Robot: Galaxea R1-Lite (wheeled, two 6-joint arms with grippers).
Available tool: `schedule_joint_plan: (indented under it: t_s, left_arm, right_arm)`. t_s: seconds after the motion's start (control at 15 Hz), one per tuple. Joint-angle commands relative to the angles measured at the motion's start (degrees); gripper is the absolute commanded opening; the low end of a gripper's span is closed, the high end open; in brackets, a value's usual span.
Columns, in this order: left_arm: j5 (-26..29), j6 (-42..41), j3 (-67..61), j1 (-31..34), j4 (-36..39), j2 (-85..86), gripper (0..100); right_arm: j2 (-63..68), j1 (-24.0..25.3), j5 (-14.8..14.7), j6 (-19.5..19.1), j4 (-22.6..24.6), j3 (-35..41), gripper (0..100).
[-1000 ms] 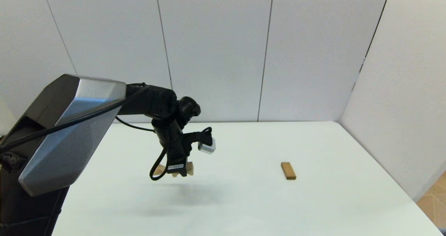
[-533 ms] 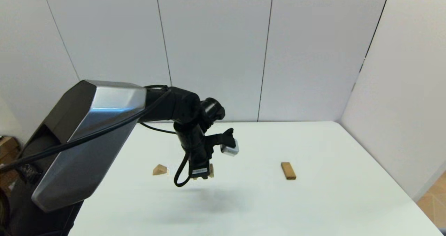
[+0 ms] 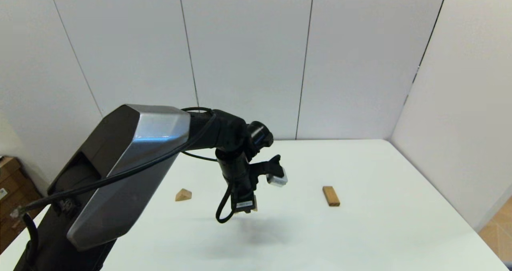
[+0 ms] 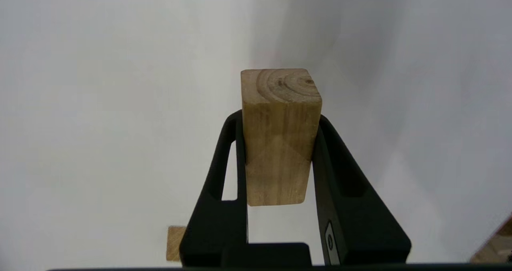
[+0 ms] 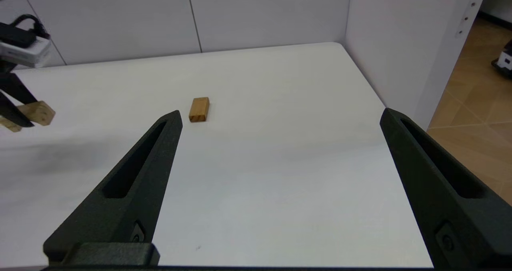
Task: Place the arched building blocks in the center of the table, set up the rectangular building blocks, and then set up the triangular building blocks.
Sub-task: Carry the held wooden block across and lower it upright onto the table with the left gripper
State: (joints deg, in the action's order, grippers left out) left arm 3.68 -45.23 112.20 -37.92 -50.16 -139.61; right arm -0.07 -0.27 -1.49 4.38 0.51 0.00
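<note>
Clamped on the light-tan notched wooden arched block (image 4: 280, 135), the left gripper (image 3: 245, 207) has carried it rightward, away from the small tan triangular prism (image 3: 183, 195), toward the white table's (image 3: 360, 231) centre, while the right gripper (image 5: 280, 191) waits spread apart.

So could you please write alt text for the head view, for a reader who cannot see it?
The left gripper holds a wooden arch block above a white table. A triangular block lies to its left, a flat rectangular block to its right.
</note>
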Motion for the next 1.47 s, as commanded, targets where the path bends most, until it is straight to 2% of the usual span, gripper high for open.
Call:
schedule_joint_plan:
  t_s: [0.07, 0.87, 1.13, 1.47]
  left_arm:
    - [0.10, -0.30, 0.39, -1.54, 2.70, -3.04, 0]
    - [0.89, -0.83, 0.74, -2.42, 1.12, -4.53, 0]
    - [1.24, -3.55, 0.74, -2.42, -1.16, -4.36, 0]
    - [3.70, -3.90, 1.00, -2.86, -1.25, -4.45, 0]
  right_arm:
    - [0.07, 0.00, -0.01, 0.02, 0.02, 0.00, 100]
    - [0.07, 0.00, -0.09, 0.02, 0.02, 0.00, 100]
    - [0.07, 0.00, -0.09, 0.02, 0.02, 0.09, 100]
    - [0.07, 0.00, -0.01, 0.02, 0.02, 0.00, 100]
